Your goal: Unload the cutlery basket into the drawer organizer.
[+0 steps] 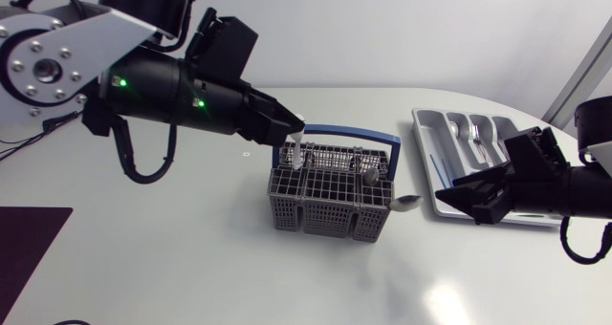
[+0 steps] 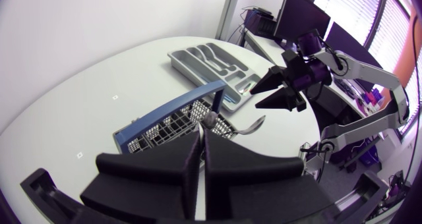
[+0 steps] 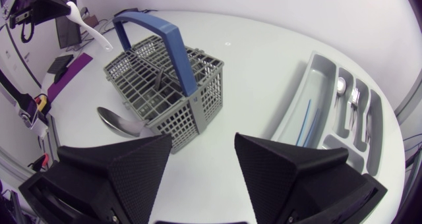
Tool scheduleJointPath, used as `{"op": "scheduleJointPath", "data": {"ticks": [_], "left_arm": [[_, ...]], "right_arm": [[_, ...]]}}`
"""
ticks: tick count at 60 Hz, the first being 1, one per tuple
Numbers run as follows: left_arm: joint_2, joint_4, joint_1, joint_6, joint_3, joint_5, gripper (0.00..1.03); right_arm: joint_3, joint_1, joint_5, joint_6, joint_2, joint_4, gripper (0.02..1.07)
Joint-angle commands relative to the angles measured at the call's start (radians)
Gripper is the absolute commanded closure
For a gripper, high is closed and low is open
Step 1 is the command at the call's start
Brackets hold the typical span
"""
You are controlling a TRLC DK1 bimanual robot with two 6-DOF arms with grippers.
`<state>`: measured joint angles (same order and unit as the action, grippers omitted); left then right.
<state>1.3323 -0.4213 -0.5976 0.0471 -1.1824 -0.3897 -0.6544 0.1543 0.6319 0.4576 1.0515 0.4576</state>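
Observation:
A grey cutlery basket with a blue handle stands mid-table. My left gripper hovers over its back left corner, shut on a white plastic utensil that hangs clear of the basket; the right wrist view shows this white utensil too. A metal spoon pokes out of the basket's side, between the basket and my right gripper, which is open and empty. In the right wrist view that spoon lies just ahead of the open fingers. A dark utensil rests inside the basket.
The grey drawer organizer lies at the right, holding metal spoons and forks and a thin blue stick. My right arm lies over its near end. A dark mat lies at the front left table edge.

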Motion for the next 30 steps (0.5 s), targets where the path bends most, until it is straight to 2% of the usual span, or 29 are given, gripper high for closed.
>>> {"op": "scheduleJointPath", "data": {"ticks": [1, 11, 21, 30], "left_arm": [[-0.033, -0.019, -0.005, 0.034, 0.018, -0.029, 1.00], [-0.044, -0.056, -0.062, 0.143, 0.004, -0.117, 1.00], [0.002, -0.105, -0.137, 0.227, -0.020, -0.127, 1.00], [0.065, -0.143, -0.169, 0.273, -0.057, -0.189, 1.00]], "right_arm": [[-0.016, 0.024, 0.043, 0.039, -0.028, 0.030, 0.37], [-0.016, 0.025, 0.140, 0.136, -0.077, 0.095, 0.37], [-0.010, 0.019, 0.207, 0.200, -0.136, 0.121, 0.37], [-0.007, -0.013, 0.287, 0.296, -0.174, 0.191, 0.37]]}}
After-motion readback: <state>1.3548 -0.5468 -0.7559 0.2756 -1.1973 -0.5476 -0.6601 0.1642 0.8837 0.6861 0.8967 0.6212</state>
